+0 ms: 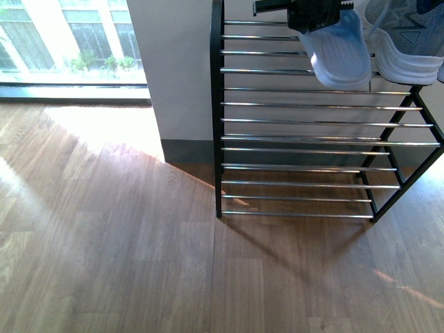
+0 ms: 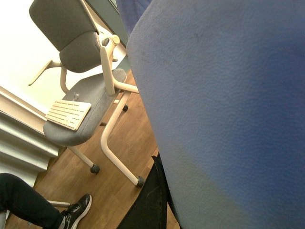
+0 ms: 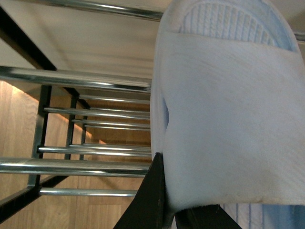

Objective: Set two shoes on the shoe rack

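The shoe rack (image 1: 218,104) stands at the right, with black side frames and chrome rods. My right gripper (image 1: 305,10) is shut on a pale blue slide sandal (image 1: 340,52) and holds it tilted over the top tier. The other slide sandal shows just to its right. In the right wrist view the sandal (image 3: 224,109) fills the frame above the rods (image 3: 71,78), clamped in my right gripper (image 3: 167,200). My left gripper (image 2: 162,191) is shut on another pale blue slide sandal (image 2: 224,105). The left gripper's tip is at the top right edge of the front view.
A white wall column (image 1: 180,69) stands just left of the rack, with a bright window (image 1: 69,35) beyond it. Wood floor (image 1: 104,243) spreads in front. The left wrist view shows a grey chair (image 2: 81,95) carrying a keyboard (image 2: 68,114), and a person's black shoe (image 2: 71,214).
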Controlling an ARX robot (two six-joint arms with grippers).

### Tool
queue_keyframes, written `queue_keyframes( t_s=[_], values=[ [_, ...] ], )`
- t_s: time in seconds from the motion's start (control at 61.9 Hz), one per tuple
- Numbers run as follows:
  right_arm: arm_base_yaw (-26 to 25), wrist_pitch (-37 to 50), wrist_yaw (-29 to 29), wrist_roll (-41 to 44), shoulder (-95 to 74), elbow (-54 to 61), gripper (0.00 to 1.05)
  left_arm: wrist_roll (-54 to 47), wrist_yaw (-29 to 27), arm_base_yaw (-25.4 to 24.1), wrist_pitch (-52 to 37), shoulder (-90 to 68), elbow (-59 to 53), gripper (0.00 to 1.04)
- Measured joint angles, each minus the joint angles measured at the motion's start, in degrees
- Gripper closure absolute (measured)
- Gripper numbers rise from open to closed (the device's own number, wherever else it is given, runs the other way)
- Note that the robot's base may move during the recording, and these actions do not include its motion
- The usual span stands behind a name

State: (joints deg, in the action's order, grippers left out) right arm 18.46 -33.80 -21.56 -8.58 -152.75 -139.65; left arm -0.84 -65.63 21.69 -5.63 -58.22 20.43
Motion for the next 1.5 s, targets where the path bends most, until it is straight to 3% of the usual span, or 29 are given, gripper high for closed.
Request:
queue_keyframes(
  t_s=[0.436,0.662,1.066,1.228,1.293,1.39,1.503],
  values=[
    [-1.03,-10.71,-2.49,-0.77,-12.17,-22.27,1.03,0.0,0.0,0.0,0.0,0.0,0.0,1.03],
    [-1.05,-2.58,-0.13,-0.68,-8.13,-13.0,0.72,0.0,0.0,0.0,0.0,0.0,0.0,1.03],
    [-0.87,23.91,5.31,4.79,26.08,31.12,0.12,0.0,0.0,0.0,0.0,0.0,0.0,1.03],
    [-2.47,59.8,6.69,7.19,38.86,54.77,0.34,0.02,0.0,0.0,0.0,0.0,0.0,1.03],
    [-3.45,69.22,7.69,7.52,42.42,63.54,0.43,0.02,-0.02,0.0,0.0,0.0,0.0,1.03],
    [-5.31,78.97,8.98,8.0,47.19,76.26,0.57,0.02,0.0,0.0,0.0,0.0,0.0,1.03],
    [-7.54,84.52,10.32,8.09,52.17,88.78,0.74,0.02,0.0,0.0,0.0,0.0,0.0,1.03]
  ],
)
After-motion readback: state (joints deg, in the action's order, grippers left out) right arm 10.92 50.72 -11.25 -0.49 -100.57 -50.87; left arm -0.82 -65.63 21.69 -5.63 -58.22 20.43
